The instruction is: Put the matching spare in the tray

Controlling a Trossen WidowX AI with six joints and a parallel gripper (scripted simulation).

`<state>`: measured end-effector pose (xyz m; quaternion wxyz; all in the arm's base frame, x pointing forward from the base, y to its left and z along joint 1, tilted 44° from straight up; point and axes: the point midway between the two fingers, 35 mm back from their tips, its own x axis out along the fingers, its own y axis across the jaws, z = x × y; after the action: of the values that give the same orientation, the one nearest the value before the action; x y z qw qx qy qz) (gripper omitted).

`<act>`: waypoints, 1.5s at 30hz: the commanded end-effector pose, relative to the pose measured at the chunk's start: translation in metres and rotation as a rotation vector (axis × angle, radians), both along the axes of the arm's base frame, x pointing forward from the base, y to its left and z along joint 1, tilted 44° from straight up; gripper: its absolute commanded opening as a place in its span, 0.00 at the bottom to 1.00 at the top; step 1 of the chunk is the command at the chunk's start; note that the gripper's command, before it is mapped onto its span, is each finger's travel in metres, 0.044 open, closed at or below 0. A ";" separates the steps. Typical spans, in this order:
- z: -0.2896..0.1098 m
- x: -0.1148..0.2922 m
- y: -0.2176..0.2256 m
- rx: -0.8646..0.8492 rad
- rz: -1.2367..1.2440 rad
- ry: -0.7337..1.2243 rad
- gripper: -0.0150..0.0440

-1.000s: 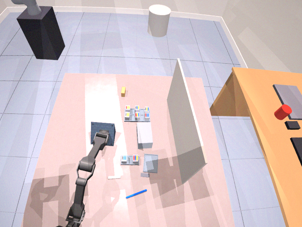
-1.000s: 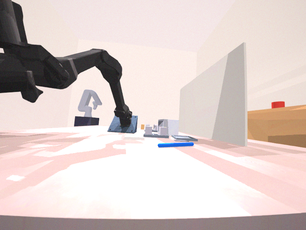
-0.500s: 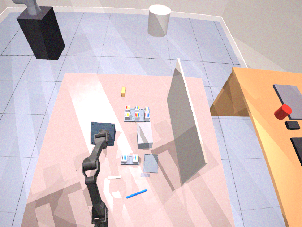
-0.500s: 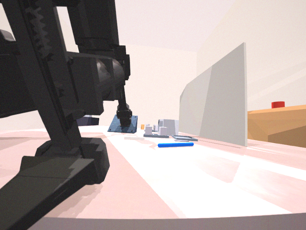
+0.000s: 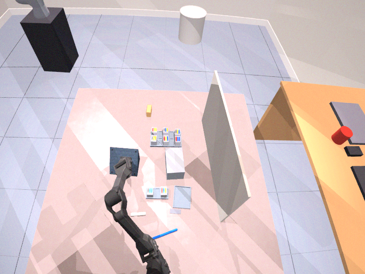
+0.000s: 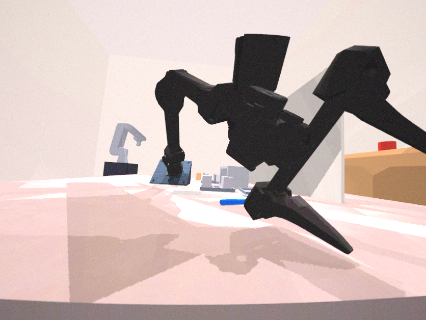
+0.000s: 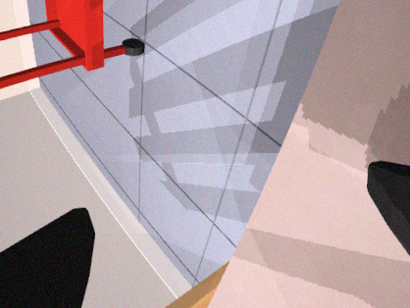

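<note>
My gripper is open and empty. It hangs low over the near edge of the pink table, filling the exterior view, and in the top view it is cut off at the bottom edge. A grey rack with several white spares with coloured stripes lies mid-table. A white box stands just in front of it. A small holder carries two striped blocks. The flat grey tray lies to its right. All of these lie far from the gripper.
The arm's blue base plate is left of the box. A tall white panel stands on the right. A blue stick, a white strip and an orange block lie loose. An orange table stands farther right.
</note>
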<state>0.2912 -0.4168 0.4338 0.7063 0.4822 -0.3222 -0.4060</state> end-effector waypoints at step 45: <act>-0.367 0.094 0.494 -0.380 1.021 2.368 1.00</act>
<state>0.3972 0.0567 0.0706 0.7193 -0.1335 0.6437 -0.2248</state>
